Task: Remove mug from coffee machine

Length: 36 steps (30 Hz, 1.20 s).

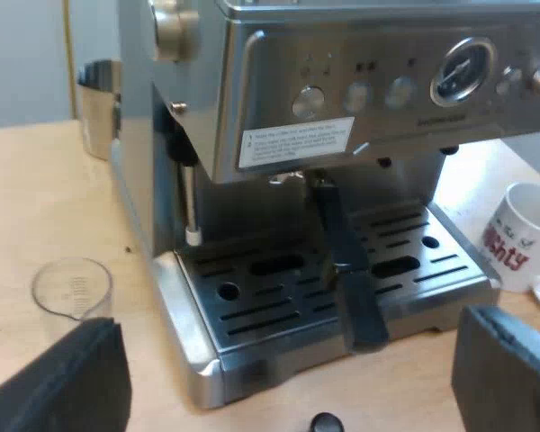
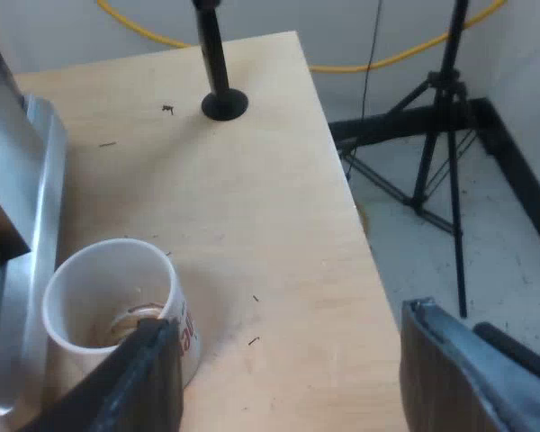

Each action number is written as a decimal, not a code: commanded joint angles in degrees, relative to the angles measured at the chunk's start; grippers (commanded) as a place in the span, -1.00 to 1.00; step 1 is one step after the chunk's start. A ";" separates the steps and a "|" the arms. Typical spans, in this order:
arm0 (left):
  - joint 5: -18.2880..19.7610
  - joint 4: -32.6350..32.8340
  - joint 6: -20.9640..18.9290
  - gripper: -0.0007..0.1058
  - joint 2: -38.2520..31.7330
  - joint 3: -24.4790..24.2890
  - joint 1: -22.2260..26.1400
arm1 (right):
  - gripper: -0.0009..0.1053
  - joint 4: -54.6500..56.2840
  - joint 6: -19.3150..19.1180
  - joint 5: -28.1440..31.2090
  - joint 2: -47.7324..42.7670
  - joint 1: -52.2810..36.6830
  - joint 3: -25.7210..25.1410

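Spread right fingers (image 2: 148,378) hang by one mug (image 2: 99,288) beside one espresso machine (image 2: 38,180)

A measuring glass (image 1: 72,288) stands on the table (image 1: 36,198).

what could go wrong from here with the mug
1. One finger of the open right end effector sits right at the wall of the mug; pulling away crookedly may tip it.
2. The mug stands close beside the machine's tray; a nudge could knock it against the metal.
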 commanded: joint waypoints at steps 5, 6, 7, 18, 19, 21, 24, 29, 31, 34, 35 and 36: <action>-5.74 2.92 0.50 0.65 -6.66 -0.48 0.05 | 0.05 5.07 -3.21 -1.63 -12.15 0.87 -0.48; -6.65 3.28 0.50 0.65 -7.54 -0.48 0.05 | 0.05 5.27 -3.21 -1.63 -12.81 0.87 -0.48; -7.65 3.98 0.50 0.65 -8.47 -0.48 0.05 | 0.05 5.72 -3.21 -1.63 -14.69 0.87 -0.37; -10.19 11.54 2.86 0.65 -22.19 -0.48 0.05 | 0.05 10.43 -3.21 -1.63 -27.67 0.87 0.46; -10.46 12.59 2.84 0.65 -23.82 -0.48 0.05 | 0.05 10.75 -3.21 -1.63 -28.87 0.87 0.64; -10.45 14.01 2.84 0.65 -26.22 -0.48 0.05 | 0.05 11.17 -3.21 -1.63 -31.06 0.87 1.07; -10.49 16.59 3.03 0.65 -28.46 -0.93 0.05 | 0.05 12.10 -3.10 -1.63 -33.23 0.87 1.30; -10.65 20.09 3.30 0.65 -27.96 -1.60 0.05 | 0.05 13.73 -3.17 -2.70 -32.88 0.87 1.22; -10.65 20.58 3.53 0.65 -27.96 -1.60 0.05 | 0.05 14.31 -3.17 -2.83 -32.88 0.87 1.20; -11.53 20.60 4.57 0.65 -27.96 -1.33 0.05 | 0.05 14.95 -3.17 -3.24 -32.88 0.87 1.65; -11.69 20.60 4.82 0.65 -27.96 -1.20 0.05 | 0.05 14.95 -3.17 -3.25 -32.88 0.87 2.07; -11.70 20.60 4.82 0.65 -27.96 -1.20 0.05 | 0.05 14.95 -3.17 -3.34 -32.88 0.87 2.31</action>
